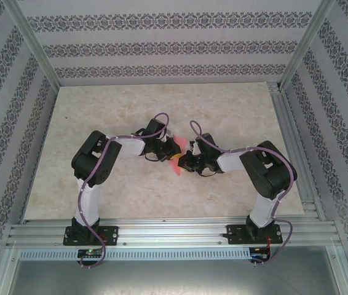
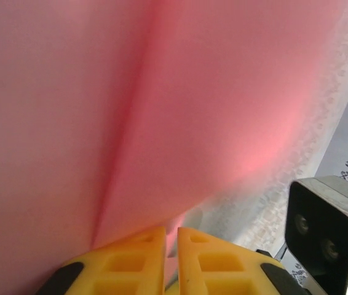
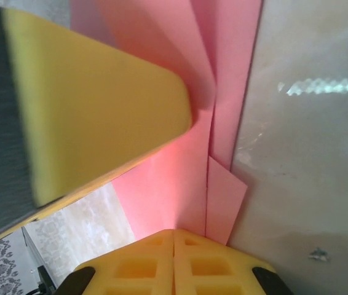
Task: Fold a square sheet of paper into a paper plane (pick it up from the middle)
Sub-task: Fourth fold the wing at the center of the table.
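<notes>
The pink-red sheet of paper [image 1: 174,155] rests between both grippers on the middle of the table, folded into overlapping layers. In the left wrist view the paper [image 2: 192,92] fills most of the frame with a long crease, and my left gripper [image 2: 171,232] is part open at its lower edge. My right gripper [image 3: 174,232] is shut on the paper [image 3: 174,184] where a centre fold and a small side flap meet. A yellow finger of the left gripper [image 3: 94,104] presses the paper from the upper left. From above, the left gripper [image 1: 166,147] and right gripper [image 1: 187,161] stand close together.
The marble-patterned table [image 1: 223,110] lies under the paper, with bare room on all sides. Aluminium rails [image 1: 291,141] and patterned walls bound it. A grey block with two lenses [image 2: 328,236] sits close at the right of the left wrist view.
</notes>
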`<state>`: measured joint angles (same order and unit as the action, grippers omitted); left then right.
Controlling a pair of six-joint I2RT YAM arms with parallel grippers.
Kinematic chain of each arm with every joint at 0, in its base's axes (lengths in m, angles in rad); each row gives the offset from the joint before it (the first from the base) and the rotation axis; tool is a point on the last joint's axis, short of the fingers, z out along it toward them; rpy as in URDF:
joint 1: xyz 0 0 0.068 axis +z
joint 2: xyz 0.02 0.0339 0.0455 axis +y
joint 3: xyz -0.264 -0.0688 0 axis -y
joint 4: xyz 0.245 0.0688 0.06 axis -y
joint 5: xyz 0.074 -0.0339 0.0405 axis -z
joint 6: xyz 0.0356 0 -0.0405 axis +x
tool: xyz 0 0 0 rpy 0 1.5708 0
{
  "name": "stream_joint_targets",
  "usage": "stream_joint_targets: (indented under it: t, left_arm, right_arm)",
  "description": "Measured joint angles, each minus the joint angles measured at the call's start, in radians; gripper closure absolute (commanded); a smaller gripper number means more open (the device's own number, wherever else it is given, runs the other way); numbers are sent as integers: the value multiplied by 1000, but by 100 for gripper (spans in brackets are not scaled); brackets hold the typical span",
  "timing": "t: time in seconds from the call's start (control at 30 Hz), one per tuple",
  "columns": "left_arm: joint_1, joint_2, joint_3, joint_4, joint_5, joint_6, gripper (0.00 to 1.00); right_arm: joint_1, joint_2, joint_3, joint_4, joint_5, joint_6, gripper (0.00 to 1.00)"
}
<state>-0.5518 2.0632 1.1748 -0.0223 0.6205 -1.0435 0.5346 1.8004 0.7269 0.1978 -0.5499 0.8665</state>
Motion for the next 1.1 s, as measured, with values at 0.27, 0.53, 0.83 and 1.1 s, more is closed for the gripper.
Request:
stream_joint_targets:
  t: [0.27,0.53,0.83,1.1]
  left_arm:
    - [0,0,-1,0,-4,0,86]
    - [0,0,-1,0,-4,0,86]
    - [0,0,-1,0,-4,1,86]
    - [0,0,0,-2,-4,5,86]
  right_arm:
    - [0,-89,-12,-47,-24,5,91]
    - [22,-32,-18,-20,-56,34,93]
    - [20,-23,-37,3,-48,52,92]
    - [54,-151,37,-187,-9,-4,91]
